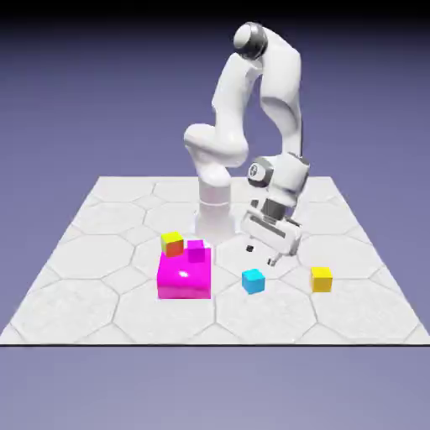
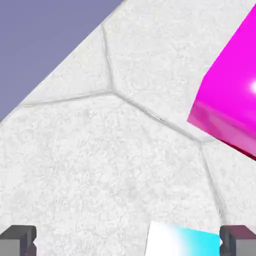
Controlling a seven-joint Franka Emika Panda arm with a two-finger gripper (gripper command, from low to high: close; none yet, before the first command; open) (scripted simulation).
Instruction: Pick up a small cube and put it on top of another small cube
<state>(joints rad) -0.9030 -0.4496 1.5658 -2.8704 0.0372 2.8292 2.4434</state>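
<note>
The small cyan cube [image 1: 254, 280] lies on the white tiled table, a little toward the exterior view's right of the big magenta block [image 1: 185, 275]. My gripper [image 1: 260, 254] hovers just above and behind it, tilted, jaws open and holding nothing. In the hand view the cyan cube [image 2: 182, 240] shows at the bottom edge, between the two grey fingertips [image 2: 19, 240] but close to the right one. My gripper [image 2: 129, 242] is open there too. A small yellow cube [image 1: 321, 279] rests further to the exterior view's right.
A small magenta cube [image 1: 196, 251] sits on the big magenta block [image 2: 230, 100]. A yellow-and-orange cube [image 1: 172, 243] stands on that block. In the hand view, the table's edge [image 2: 60, 62] runs diagonally across the upper left.
</note>
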